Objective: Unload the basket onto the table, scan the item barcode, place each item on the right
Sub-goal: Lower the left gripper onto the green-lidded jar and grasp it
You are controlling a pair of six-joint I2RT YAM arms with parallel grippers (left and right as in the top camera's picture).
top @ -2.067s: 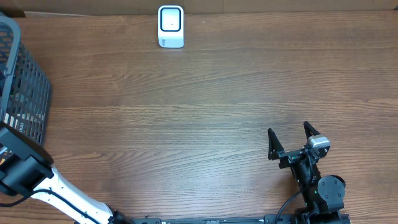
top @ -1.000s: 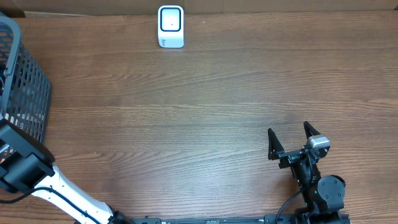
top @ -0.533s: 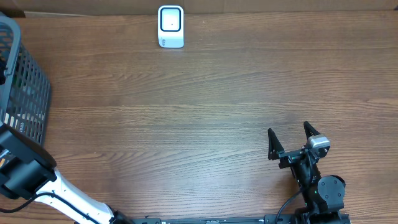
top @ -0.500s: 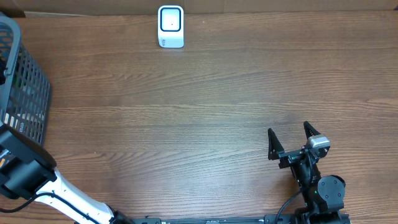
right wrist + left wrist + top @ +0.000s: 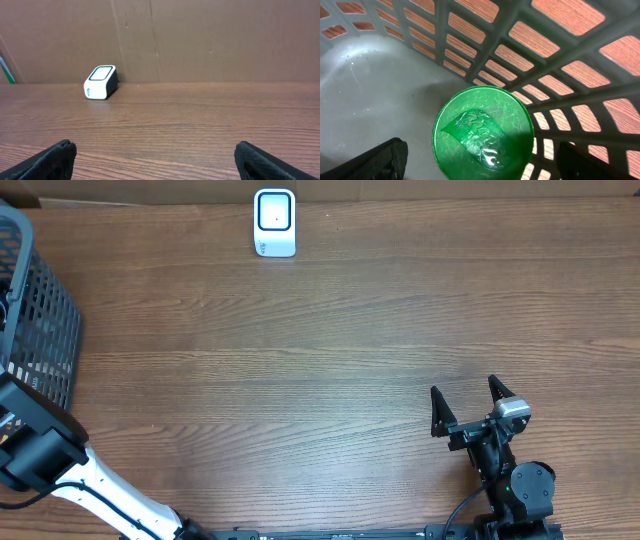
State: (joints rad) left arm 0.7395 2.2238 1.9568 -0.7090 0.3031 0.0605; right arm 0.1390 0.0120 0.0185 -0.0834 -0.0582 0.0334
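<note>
The green round item [image 5: 482,132] is seen only in the left wrist view, at frame centre inside the basket [image 5: 545,55], with the left fingers [image 5: 380,159] spread wide at the lower corners, gripping nothing. In the overhead view the basket's contents are hidden. The scanner [image 5: 275,222] is recorded at upper centre of the bench [image 5: 300,380]. The right fingers [image 5: 438,408] are held apart, empty, at lower right.

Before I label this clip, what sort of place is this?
Probably a mock checkout bench: a white barcode scanner on a wooden table, and a mesh basket holding a green item.
</note>
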